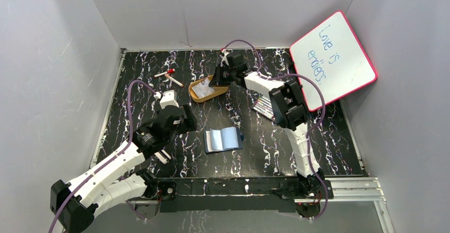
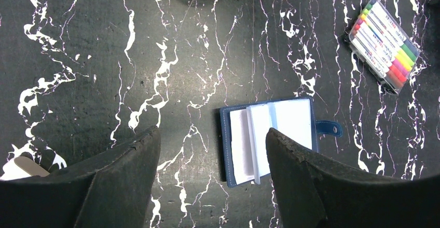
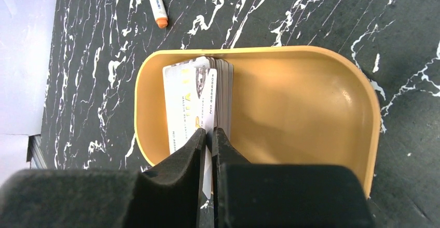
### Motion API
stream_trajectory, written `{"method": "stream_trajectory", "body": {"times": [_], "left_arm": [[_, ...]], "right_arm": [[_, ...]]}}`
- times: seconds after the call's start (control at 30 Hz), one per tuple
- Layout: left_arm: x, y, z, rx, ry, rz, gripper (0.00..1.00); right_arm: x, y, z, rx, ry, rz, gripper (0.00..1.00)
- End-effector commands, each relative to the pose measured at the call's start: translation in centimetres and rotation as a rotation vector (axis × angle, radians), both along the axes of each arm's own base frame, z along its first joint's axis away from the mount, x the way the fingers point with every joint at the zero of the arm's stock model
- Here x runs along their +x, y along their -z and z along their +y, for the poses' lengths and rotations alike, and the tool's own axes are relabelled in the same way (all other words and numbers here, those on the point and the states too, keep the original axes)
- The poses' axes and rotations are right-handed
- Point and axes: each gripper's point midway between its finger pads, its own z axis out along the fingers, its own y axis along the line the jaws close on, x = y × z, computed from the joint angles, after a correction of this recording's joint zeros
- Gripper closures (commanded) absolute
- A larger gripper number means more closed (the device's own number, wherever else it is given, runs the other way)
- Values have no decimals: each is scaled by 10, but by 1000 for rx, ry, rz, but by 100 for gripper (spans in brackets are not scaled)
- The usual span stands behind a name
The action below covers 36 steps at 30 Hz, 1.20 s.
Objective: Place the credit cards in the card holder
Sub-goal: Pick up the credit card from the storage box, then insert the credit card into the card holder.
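Right gripper [image 3: 208, 134] down inside the orange tray [image 3: 311, 108] at the far middle of the table [image 1: 254, 143]; fingers [image 3: 181, 155] drawn narrow, pinching the near edge of a single credit card [image 3: 209, 95] standing on edge; rest of the credit cards [image 3: 187, 103] stacked at the tray's left end in the wrist view, pale grey-white with faint print, touching the held card; remainder of the tray floor bare. Card holder [image 1: 223, 139] near mid-table, well apart from the tray, lying open and flat; navy cover, lighter blue inner slots, snap tab [image 2: 328, 129] sticking out on its right side in the left wrist view; pale leaves visible inside, contents too small to tell. Left gripper [image 2: 212, 133] hanging above the table just left of the card holder, fingers [image 2: 129, 160] spread wide, holding nothing, not touching the holder. Pack of coloured markers [image 2: 386, 43] right of the card holder, partly under the right arm in the overhead view. Loose marker [image 3: 155, 2] with an orange tip on the table beyond the tray. Whiteboard [image 1: 331, 60] with a pink rim leaning at far right, blue handwriting on it.
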Motion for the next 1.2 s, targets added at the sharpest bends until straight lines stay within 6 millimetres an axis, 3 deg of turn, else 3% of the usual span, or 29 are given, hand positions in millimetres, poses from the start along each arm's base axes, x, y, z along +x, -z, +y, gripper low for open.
{"method": "stream_trajectory", "body": {"times": [0.0, 0.4, 0.6, 0.67, 0.7, 0.9, 1.03, 1.17], "left_arm": [[3, -3, 2, 4, -9, -15, 28], [2, -9, 4, -15, -25, -28, 28], [1, -16, 4, -59, -48, -31, 28], [0, -20, 3, -89, -64, -33, 28], [0, -23, 3, -109, -72, -36, 28], [2, -48, -17, -315, -57, -102, 28], [-1, -64, -46, -495, 41, -133, 28], [-6, -59, -80, -588, 167, -79, 32]], "right_arm": [[3, -57, 3, 87, -16, -96, 100], [-18, -108, 5, 211, -13, -43, 100], [-39, -138, -9, 300, 85, 51, 100], [-53, -159, -19, 340, 126, 67, 100], [-62, -155, -27, 343, 157, 100, 100], [-112, -172, -75, 390, 312, 152, 100], [-150, -160, -108, 375, 392, 185, 100], [-182, -143, -130, 377, 427, 218, 100]]}}
